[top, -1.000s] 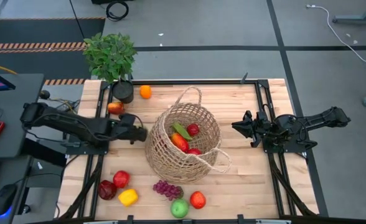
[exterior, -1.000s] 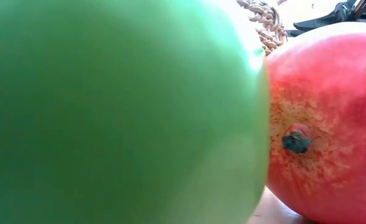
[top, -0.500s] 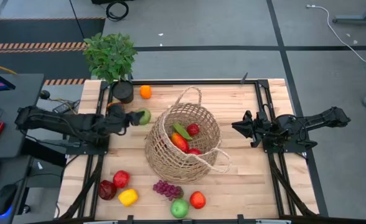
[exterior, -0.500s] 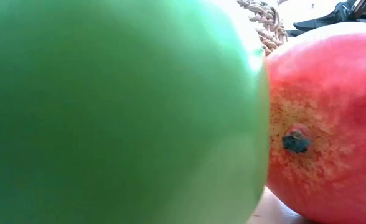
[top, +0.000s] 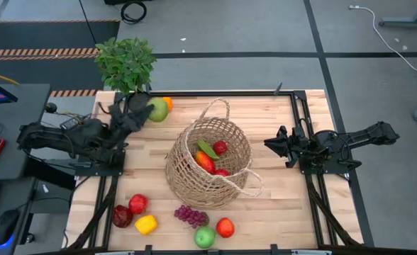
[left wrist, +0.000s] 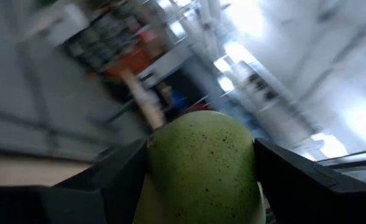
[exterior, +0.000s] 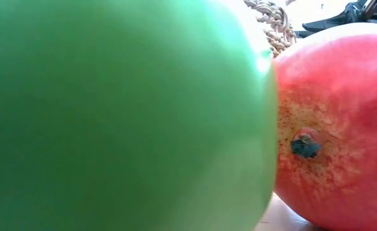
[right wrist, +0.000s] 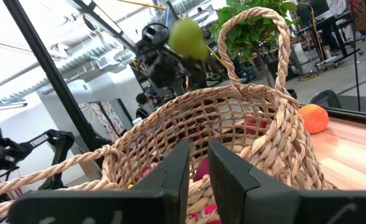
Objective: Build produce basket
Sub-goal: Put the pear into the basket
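Note:
My left gripper (top: 150, 112) is raised over the far left of the table, shut on a green speckled pear (top: 157, 110). The pear fills the gap between the fingers in the left wrist view (left wrist: 201, 165). It also shows beyond the basket in the right wrist view (right wrist: 187, 38). The tan wicker basket (top: 187, 177) stands mid-table. It holds a red apple (top: 220, 147), a green piece and a red-orange piece. My right gripper (top: 271, 144) waits shut to the basket's right, clear of it. My left gripper pinches the pear between its two fingers, one finger (left wrist: 108, 180) on each opposite side (left wrist: 161, 168) of the fruit. The fingers come from the table's left, about level. The pear is lifted clear of the table and juts past the fingertips.
An orange (top: 168, 103) lies just behind the pear, beside a potted plant (top: 126, 64) at the far left corner. Along the near edge lie red and yellow peppers (top: 146, 224), grapes (top: 191, 215), a green apple (top: 205, 237) and a red fruit (top: 225, 227). The last two block the low view.
My left gripper has risen from beside the basket's left wall and swung toward the far edge, tipping up from pointing down to about level. The pear has come up with it, clear of the table.

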